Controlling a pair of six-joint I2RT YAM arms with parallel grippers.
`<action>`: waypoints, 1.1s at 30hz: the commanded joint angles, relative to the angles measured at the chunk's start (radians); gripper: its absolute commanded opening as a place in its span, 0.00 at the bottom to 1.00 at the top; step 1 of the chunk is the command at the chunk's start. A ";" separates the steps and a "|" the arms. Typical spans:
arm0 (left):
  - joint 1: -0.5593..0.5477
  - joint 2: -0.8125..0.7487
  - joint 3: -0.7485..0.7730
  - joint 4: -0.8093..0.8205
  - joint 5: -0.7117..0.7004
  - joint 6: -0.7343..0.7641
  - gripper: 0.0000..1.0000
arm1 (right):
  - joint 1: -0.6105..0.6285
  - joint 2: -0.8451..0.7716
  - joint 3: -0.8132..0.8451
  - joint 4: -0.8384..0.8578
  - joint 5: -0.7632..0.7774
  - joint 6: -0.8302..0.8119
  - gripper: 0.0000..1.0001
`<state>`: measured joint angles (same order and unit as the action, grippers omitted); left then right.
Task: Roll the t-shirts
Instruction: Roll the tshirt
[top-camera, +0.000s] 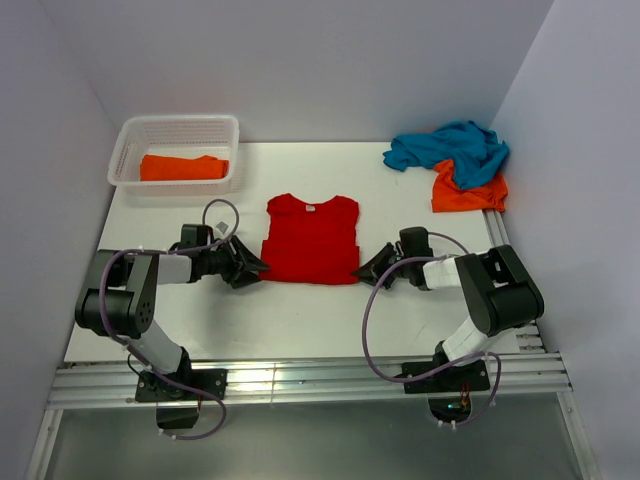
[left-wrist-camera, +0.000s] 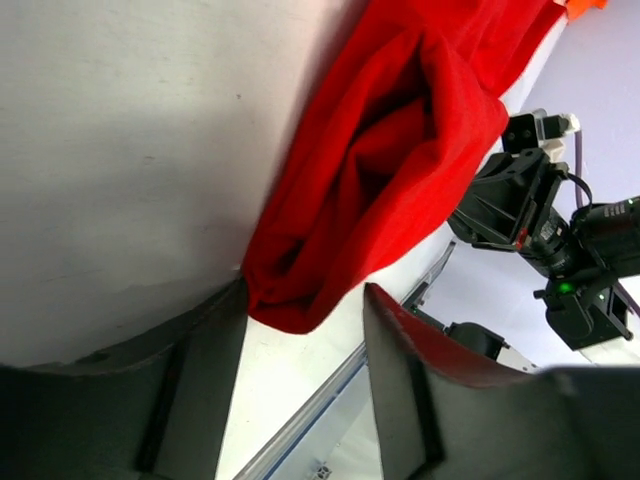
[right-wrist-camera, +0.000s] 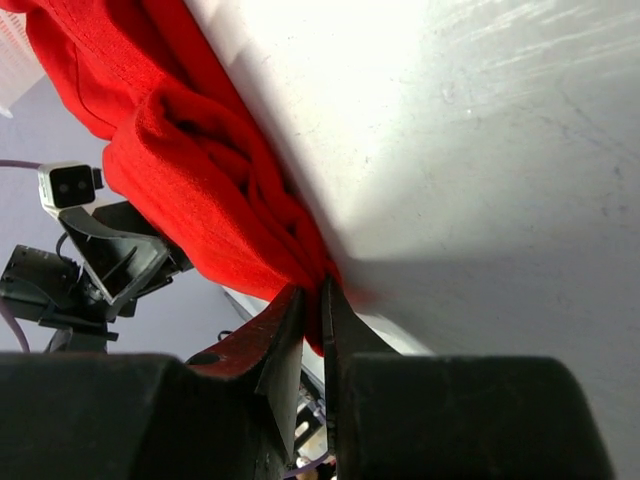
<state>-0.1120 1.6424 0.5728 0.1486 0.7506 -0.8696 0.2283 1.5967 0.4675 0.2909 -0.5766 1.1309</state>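
Observation:
A bright red t-shirt (top-camera: 310, 240) lies flat mid-table, sleeves folded in, hem toward me. My left gripper (top-camera: 258, 266) is open at its near left hem corner; in the left wrist view the bunched red corner (left-wrist-camera: 390, 160) lies just between the tips of the open gripper (left-wrist-camera: 305, 300). My right gripper (top-camera: 362, 272) is shut on the near right hem corner; the right wrist view shows red cloth (right-wrist-camera: 190, 170) pinched in the closed gripper (right-wrist-camera: 313, 295). An orange t-shirt (top-camera: 182, 167) lies in the basket. A teal t-shirt (top-camera: 450, 147) lies crumpled over another orange one (top-camera: 470, 190) at the back right.
The white lattice basket (top-camera: 180, 120) stands at the back left. Walls close in on the left, back and right. The aluminium rail (top-camera: 300, 380) runs along the near edge by the arm bases.

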 joint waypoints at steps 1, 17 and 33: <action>0.000 0.026 0.007 -0.047 -0.132 0.054 0.55 | -0.001 0.012 0.040 -0.007 0.020 -0.023 0.16; -0.034 0.050 0.087 -0.145 -0.162 0.011 0.00 | 0.008 0.063 0.166 -0.310 -0.071 -0.157 0.00; -0.224 -0.412 -0.220 -0.342 -0.235 -0.287 0.00 | 0.006 -0.205 0.051 -0.693 -0.123 -0.321 0.00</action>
<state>-0.2977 1.3243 0.3878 -0.1211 0.5526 -1.0447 0.2310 1.4513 0.5362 -0.2775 -0.6720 0.8665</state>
